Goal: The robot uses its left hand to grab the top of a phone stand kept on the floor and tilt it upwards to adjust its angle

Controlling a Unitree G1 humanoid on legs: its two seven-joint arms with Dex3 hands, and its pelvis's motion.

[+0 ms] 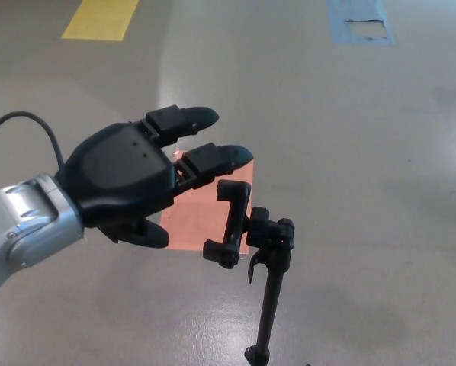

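Nearest the camera: pole of the phone stand, thin, black and upright, its foot cut off by the bottom edge.
Stand head: phone clamp on a small joint, empty, tilted, standing over the floor.
Left hand: left hand hovers just left of the clamp, fingers spread, holding nothing, tips near the clamp's top arm without clear contact.
Handling: probably light, rigid plastic and metal; slim pole could tip if pushed sideways; joint likely stiff.
Hold point: upper jaw of the clamp.
Behind: orange floor patch.
Far: yellow marking, blue marking.
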